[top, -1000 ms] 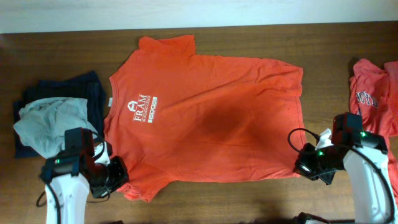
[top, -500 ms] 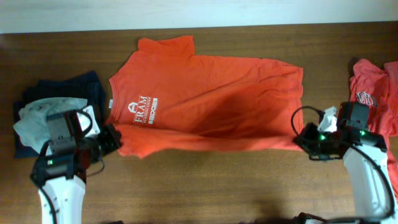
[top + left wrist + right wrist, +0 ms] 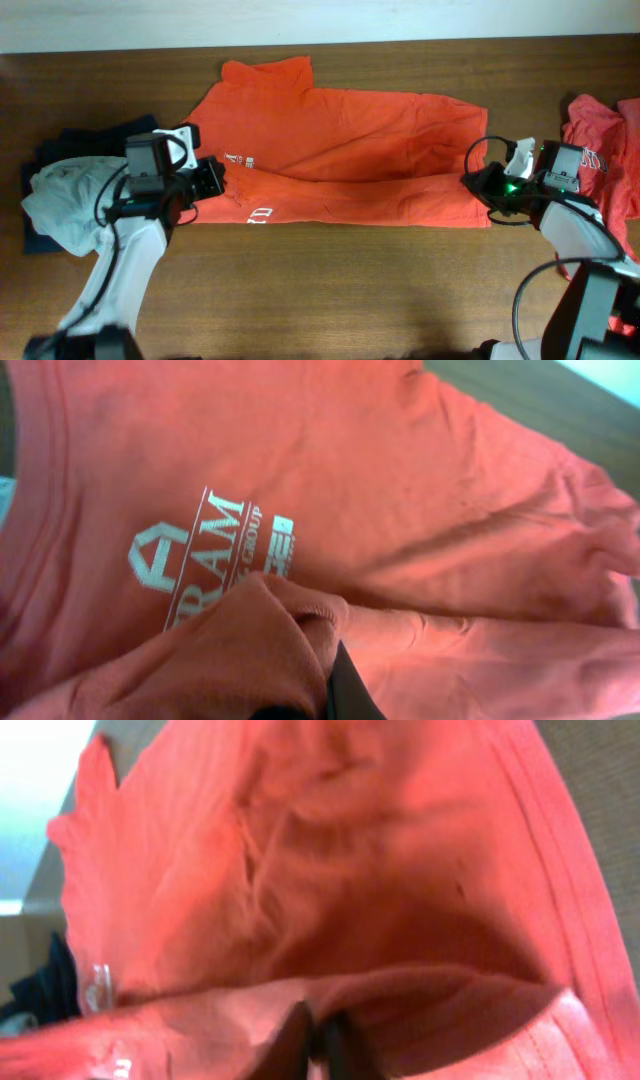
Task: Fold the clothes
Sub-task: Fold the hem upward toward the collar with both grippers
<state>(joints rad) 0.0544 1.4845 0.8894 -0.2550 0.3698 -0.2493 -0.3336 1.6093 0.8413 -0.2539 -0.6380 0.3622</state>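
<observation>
T-shirt (image 3: 350,140) cloth covers my fingers: left gripper (image 3: 214,182) clamped on its edge, right gripper (image 3: 474,186) too buried to tell.

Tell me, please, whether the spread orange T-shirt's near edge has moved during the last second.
Yes. The near edge of the orange T-shirt has travelled away from the front edge of the table toward the far side, folding over the shirt.

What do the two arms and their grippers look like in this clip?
The left arm and right arm have white rounded links with black wrist sections. The left gripper and right gripper are black. Thin black cables loop alongside. A green light glows on the right wrist.
</observation>
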